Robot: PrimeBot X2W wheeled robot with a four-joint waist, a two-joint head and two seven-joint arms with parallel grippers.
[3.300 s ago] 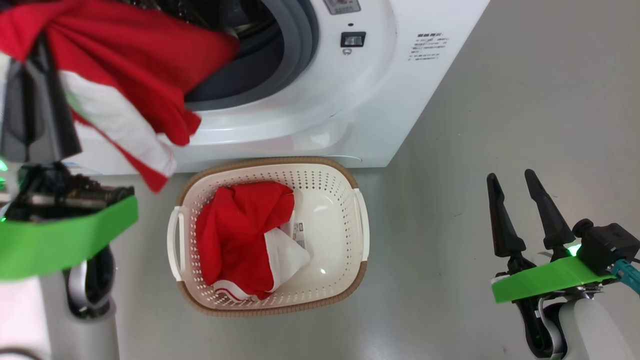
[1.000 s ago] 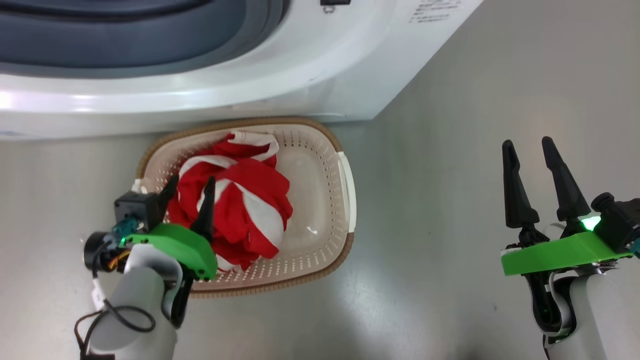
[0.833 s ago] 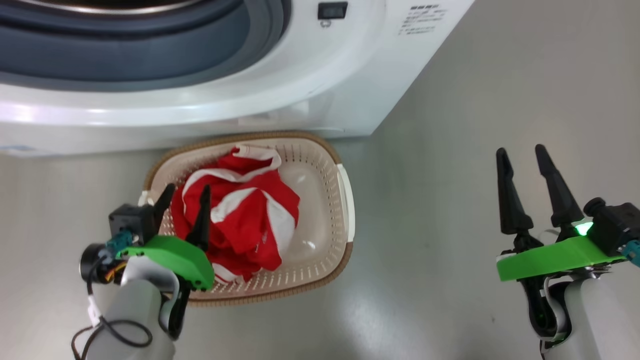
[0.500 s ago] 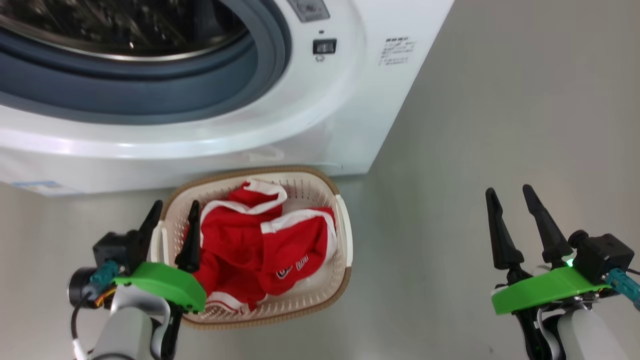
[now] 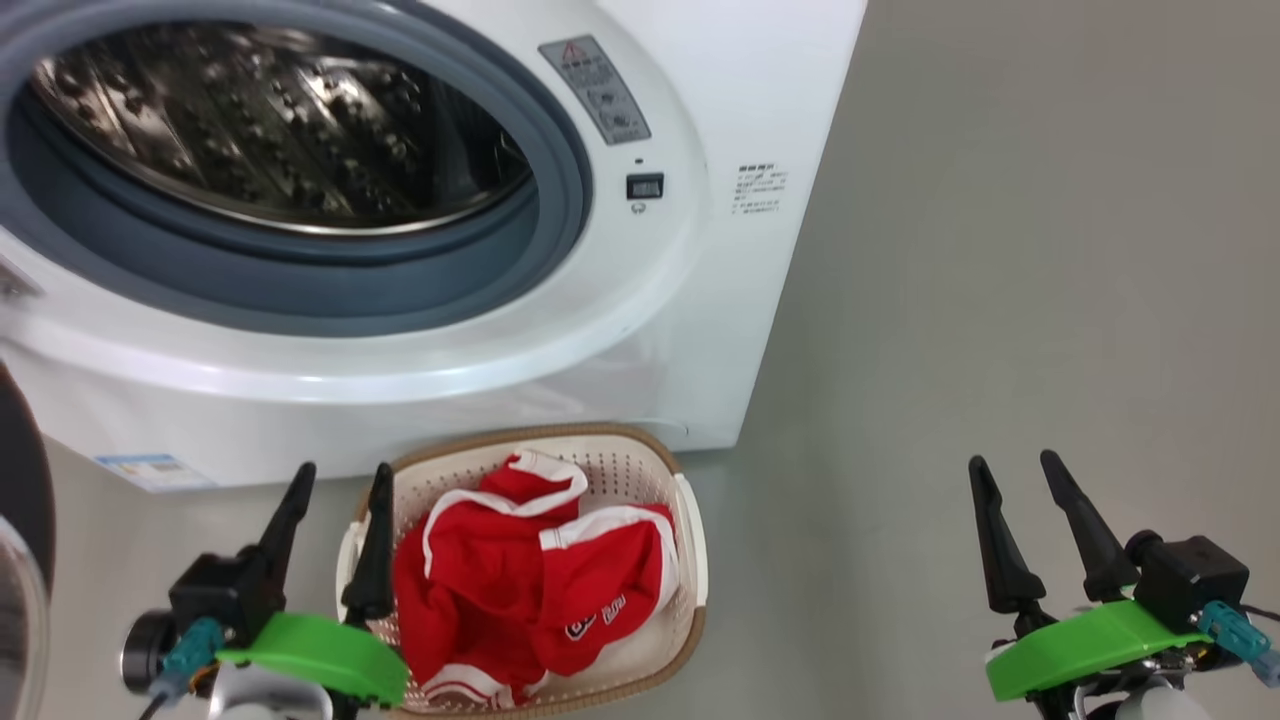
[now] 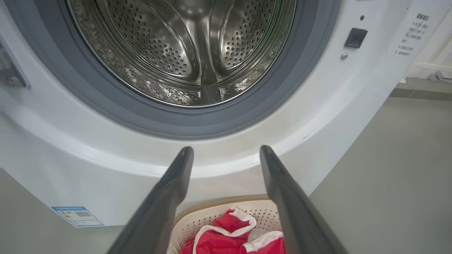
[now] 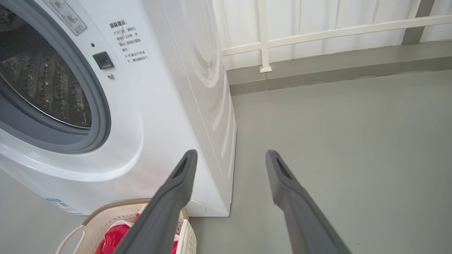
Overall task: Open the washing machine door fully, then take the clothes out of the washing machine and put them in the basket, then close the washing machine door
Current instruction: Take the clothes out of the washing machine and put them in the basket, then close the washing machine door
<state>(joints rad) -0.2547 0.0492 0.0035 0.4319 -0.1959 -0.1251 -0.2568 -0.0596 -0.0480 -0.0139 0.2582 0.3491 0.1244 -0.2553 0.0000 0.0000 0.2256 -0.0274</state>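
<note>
Jaws: both pairs are spread and hold nothing; the left gripper (image 5: 342,472) is just beside the left end of the basket (image 5: 520,437), and the right gripper (image 5: 1012,460) is well off to the right over the floor (image 5: 1000,250)
Clothes: the red and white clothes (image 5: 540,590) lie heaped inside the basket, which sits close against the foot of the washing machine (image 5: 700,330)
Drum: as far as we can see into the drum (image 6: 190,46) it is bare, so we judge the unloading done
Door: the door (image 5: 22,490) shows as a dark curved rim with a sliver of glass at the far left edge of the head view, swung wide open
Relation that matters: the door lies to the left of the left gripper, on the side away from the basket, and its rim runs up and down that view; the left arm is much the nearer, and the right arm has the basket between itself and the door
Next step, as we judge it: the left gripper goes round the outside of the rim and pushes it rightward towards the opening
Risk: the glossy rim may slip off the fingers
</note>
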